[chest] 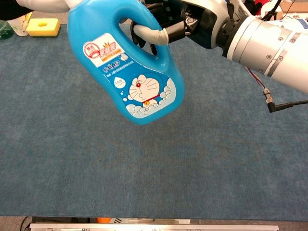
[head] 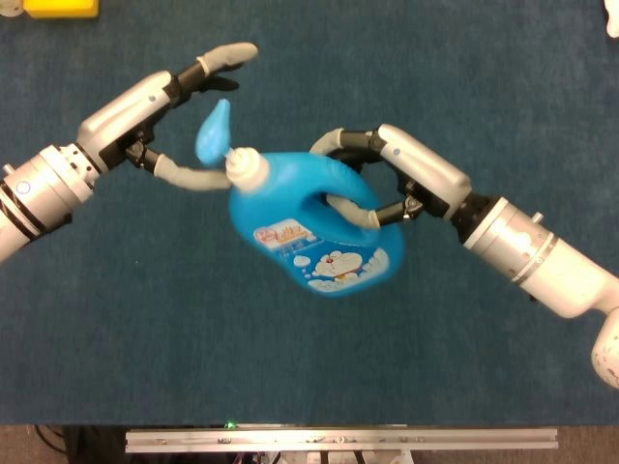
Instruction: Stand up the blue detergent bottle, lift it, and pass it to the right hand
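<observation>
Bottle (head: 319,232) is held clear of the blue mat (head: 145,319), tilted, base toward 5 o'clock and white neck toward 10 o'clock in the head view. Right hand (head: 382,179) grips it, fingers hooked through the handle. Left hand (head: 160,116) stands at 10 o'clock of the bottle, fingers spread wide; one finger reaches to the neck, just beside or touching, contact not determinable. Blue cap flap (head: 212,132) stands open above the neck. Yellow block (chest: 43,26) lies at the mat's 11 o'clock corner.
</observation>
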